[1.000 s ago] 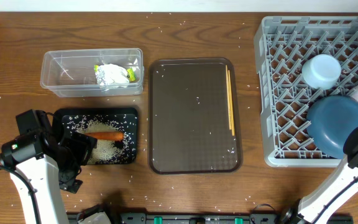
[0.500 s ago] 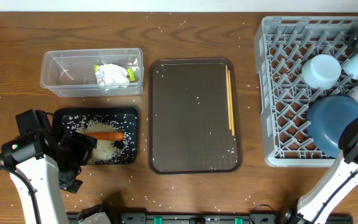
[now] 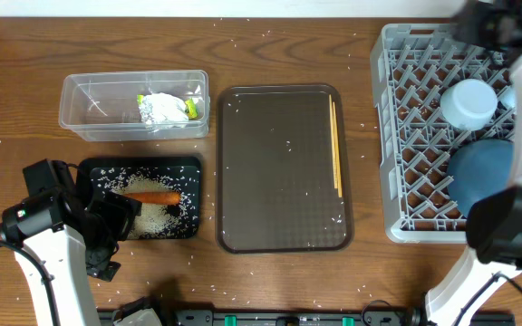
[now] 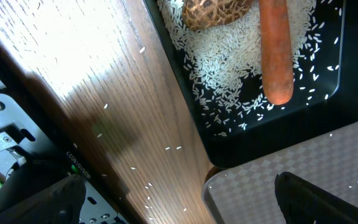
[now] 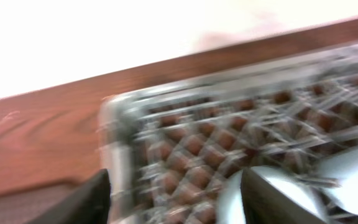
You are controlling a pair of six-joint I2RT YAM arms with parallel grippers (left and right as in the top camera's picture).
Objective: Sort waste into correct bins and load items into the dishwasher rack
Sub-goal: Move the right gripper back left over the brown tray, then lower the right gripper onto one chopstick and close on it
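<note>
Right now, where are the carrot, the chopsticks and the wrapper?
carrot [image 3: 157, 196]: overhead view, middle of its orange body, in the black tray [image 3: 152, 163].
chopsticks [image 3: 335, 149]: overhead view, mid-length, along the brown tray [image 3: 279, 181] right edge.
wrapper [image 3: 163, 109]: overhead view, centre of the white crumple, in the clear tub [image 3: 98, 113].

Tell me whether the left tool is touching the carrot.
Apart. The left wrist view shows the carrot lying in the black tray, with tray floor and rim between it and the open left tool.
</note>
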